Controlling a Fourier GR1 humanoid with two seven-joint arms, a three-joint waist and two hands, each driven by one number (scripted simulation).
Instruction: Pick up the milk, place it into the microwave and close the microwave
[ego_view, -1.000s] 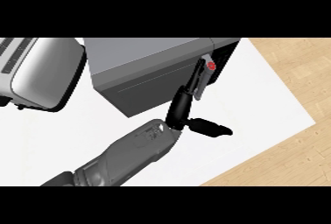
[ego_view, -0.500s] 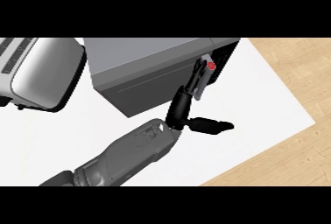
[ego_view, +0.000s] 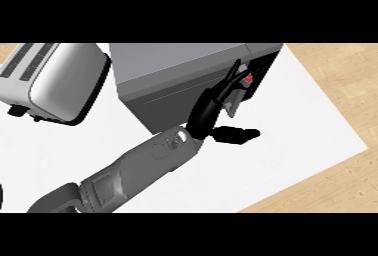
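1 arm shows: the left hand (ego_view: 206, 113) stretches from the lower left to the microwave (ego_view: 177, 70), its fingers (ego_view: 226, 88) apart and some bent, thumb spread to the right, gripping nothing. The fingertips lie at the dark control panel on the microwave's right side, where a small red patch of the milk (ego_view: 250, 78) shows just beside them. A toaster (ego_view: 52, 80) stands on the white counter (ego_view: 310, 130), left of the microwave.

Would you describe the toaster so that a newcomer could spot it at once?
Start at the white counter top and find the big grey microwave at its far side. The toaster stands left of it: silver and rounded, with dark slots on top, where the microwave is a plain box.
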